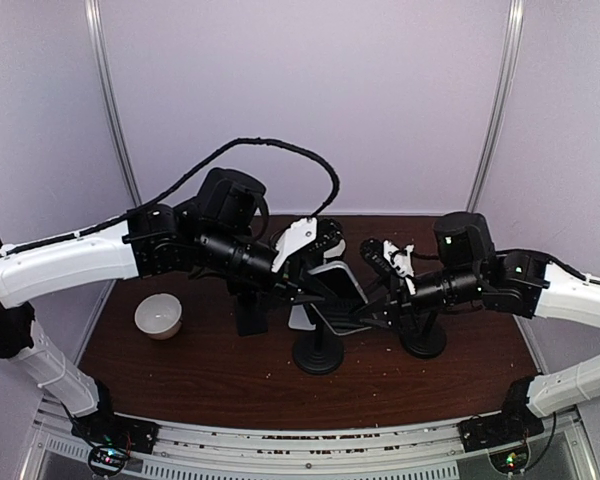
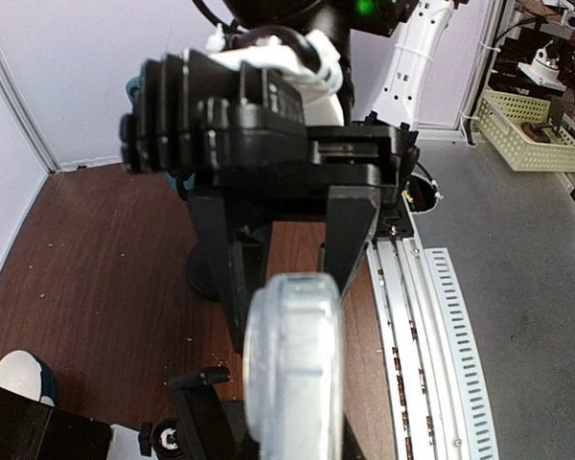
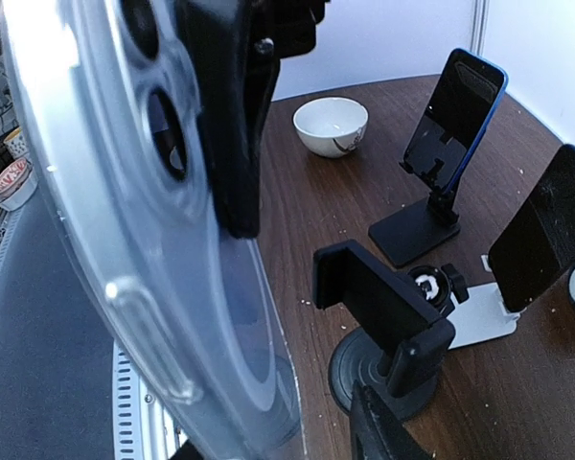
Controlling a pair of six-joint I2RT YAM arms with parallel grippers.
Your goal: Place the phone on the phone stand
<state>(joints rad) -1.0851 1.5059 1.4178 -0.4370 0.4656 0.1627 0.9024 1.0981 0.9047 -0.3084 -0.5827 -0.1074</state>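
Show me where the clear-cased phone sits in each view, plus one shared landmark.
Top external: phone near the picture's centre.
Left wrist: phone lower centre, seen edge-on.
Right wrist: phone fills the left side.
Shared landmark: the brown table.

Even, diffuse overhead light, soft shadows on the dark surface (image 1: 210,370); both wrist views blur the near clear-cased phone (image 3: 125,240).
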